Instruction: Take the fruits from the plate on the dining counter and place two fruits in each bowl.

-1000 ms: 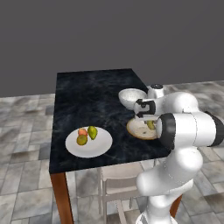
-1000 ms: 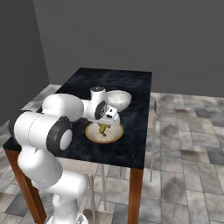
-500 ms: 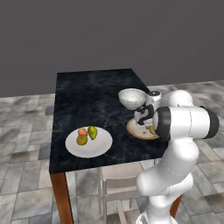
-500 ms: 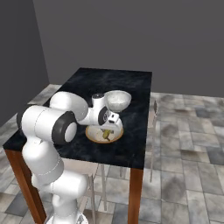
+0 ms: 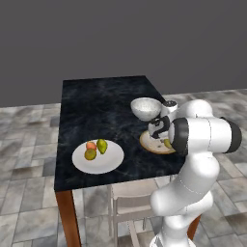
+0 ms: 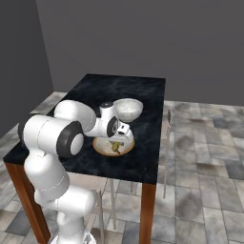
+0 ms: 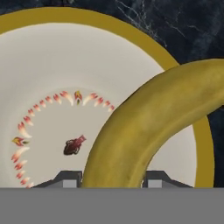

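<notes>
1. One counter (image 5: 96,106).
2. One plate (image 5: 108,161) at its 7 o'clock, carrying three fruits (image 5: 95,148).
3. Two bowls: white (image 5: 144,108), tan-rimmed (image 7: 39,78).
4. Arm bent low; gripper (image 7: 113,177) clamps the banana (image 7: 153,127) over the tan-rimmed bowl, lower than earlier.

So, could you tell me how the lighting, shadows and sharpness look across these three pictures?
Left base view: flat even light, soft rendering, fruits on the plate small and slightly fuzzy. Right base view: likewise dim, faint shade under the arm on the shallow bowl. Hand view: banana close and large, edges soft; no glare anywhere.
</notes>
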Controlling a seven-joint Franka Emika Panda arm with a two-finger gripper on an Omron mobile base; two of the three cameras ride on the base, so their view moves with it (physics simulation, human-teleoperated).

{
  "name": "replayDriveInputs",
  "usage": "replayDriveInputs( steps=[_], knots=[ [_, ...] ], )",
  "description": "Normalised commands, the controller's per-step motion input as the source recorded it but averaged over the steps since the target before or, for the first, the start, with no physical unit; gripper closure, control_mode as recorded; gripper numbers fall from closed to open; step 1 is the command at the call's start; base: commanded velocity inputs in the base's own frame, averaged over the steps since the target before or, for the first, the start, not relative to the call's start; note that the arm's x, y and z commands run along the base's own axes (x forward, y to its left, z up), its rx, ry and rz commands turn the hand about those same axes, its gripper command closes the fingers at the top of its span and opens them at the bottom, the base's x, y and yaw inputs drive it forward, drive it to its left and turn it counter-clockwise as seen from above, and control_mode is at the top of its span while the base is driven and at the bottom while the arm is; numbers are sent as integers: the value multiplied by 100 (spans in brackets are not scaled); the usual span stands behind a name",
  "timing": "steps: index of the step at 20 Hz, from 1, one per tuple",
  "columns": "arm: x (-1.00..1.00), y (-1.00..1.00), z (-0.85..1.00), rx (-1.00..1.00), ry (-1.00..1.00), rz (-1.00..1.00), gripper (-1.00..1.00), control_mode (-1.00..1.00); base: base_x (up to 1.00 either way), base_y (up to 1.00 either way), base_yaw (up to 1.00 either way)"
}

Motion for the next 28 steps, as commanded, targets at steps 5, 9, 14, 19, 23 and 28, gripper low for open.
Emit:
replayDriveInputs(
  steps=[5,9,14,19,23,28],
  knots=[
    [1,0,0,0,1,0,-100,-100,0,0,0],
    [0,7,2,-2,0,0,-100,-100,0,0,0],
    [1,23,58,-5,0,0,-100,-100,0,0,0],
    [0,71,96,3,-5,0,-100,-100,0,0,0],
    [2,100,45,16,-8,1,-100,-100,0,0,0],
    [1,100,14,12,-5,10,-100,-100,0,0,0]
  ],
)
